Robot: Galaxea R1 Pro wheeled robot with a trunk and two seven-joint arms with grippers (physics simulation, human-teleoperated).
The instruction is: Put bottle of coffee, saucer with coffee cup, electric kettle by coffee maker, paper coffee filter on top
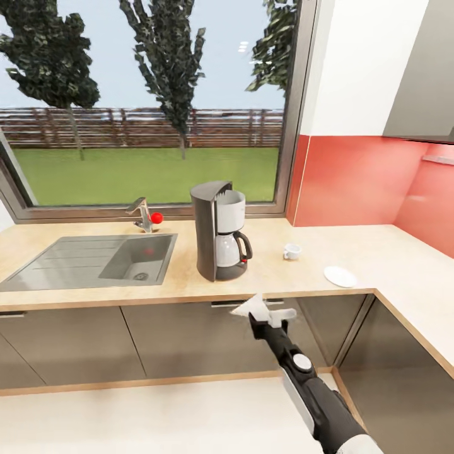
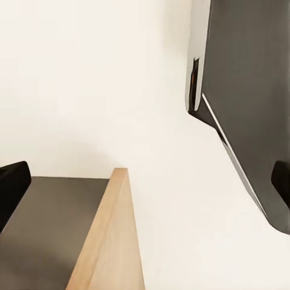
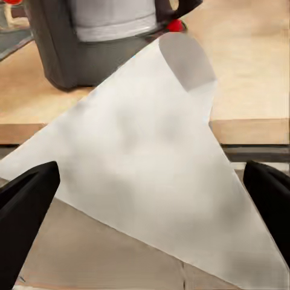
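In the head view, the right hand point(image 1: 263, 313) holds the paper coffee filter point(image 1: 251, 308) in front of the table point(image 1: 378, 252) edge, well below the top of the coffee maker point(image 1: 219, 230). I judge the risk is here: the arm must rise much, and the thin paper may catch on the table edge or slip out. The coffee cup point(image 1: 291, 251) and the saucer point(image 1: 340, 275) lie apart, right of the machine.

In the left wrist view, the left hand's dark fingers point(image 2: 11, 188) stand wide apart, empty.

In the right wrist view, the filter point(image 3: 142, 163) lies between the fingers point(image 3: 24, 208); the coffee maker point(image 3: 90, 42) is just beyond.
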